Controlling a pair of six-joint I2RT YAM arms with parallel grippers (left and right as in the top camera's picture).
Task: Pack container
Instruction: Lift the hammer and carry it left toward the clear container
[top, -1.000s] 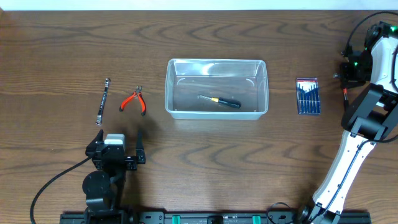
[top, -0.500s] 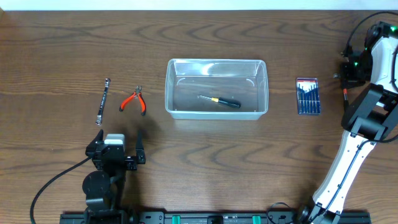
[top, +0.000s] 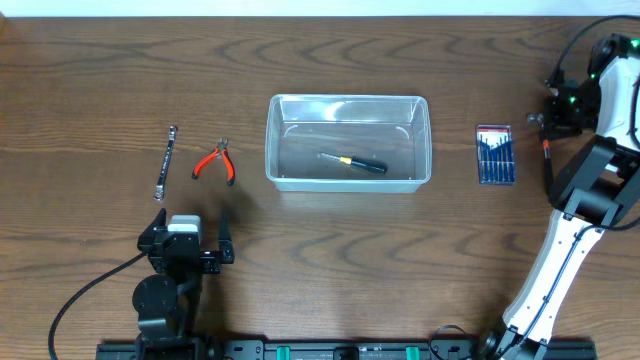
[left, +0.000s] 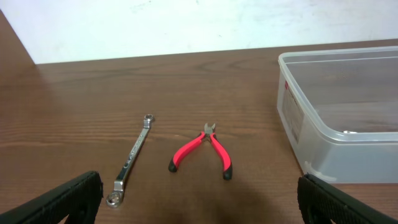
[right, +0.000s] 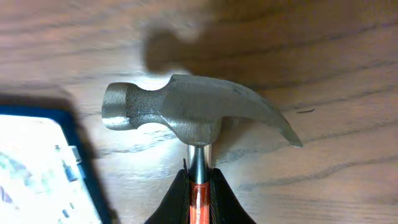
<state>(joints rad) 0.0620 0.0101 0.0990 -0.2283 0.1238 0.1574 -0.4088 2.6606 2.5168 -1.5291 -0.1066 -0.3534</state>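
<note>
The clear container (top: 348, 103) sits mid-worktop (top: 100, 60) exactly as a second ago, with a screwdriver (top: 353, 163) inside. Pliers (top: 215, 163) and wrench (top: 166, 162) to its left and the blue case (top: 494, 155) to its right are unmoved. The left hand (top: 192, 225) gapes wide. The right hand (right: 198, 180), clamped on a hammer (right: 193, 112) beside the case, has shifted slightly.

You have a brown wooden table (top: 100, 60). Just ahead of the left gripper (top: 191, 228) lie a wrench (top: 165, 162) and red pliers (top: 215, 163). Ahead to its right sits the clear container (top: 348, 100), and beside the right gripper (right: 198, 194) lies a blue case (top: 495, 155).
</note>
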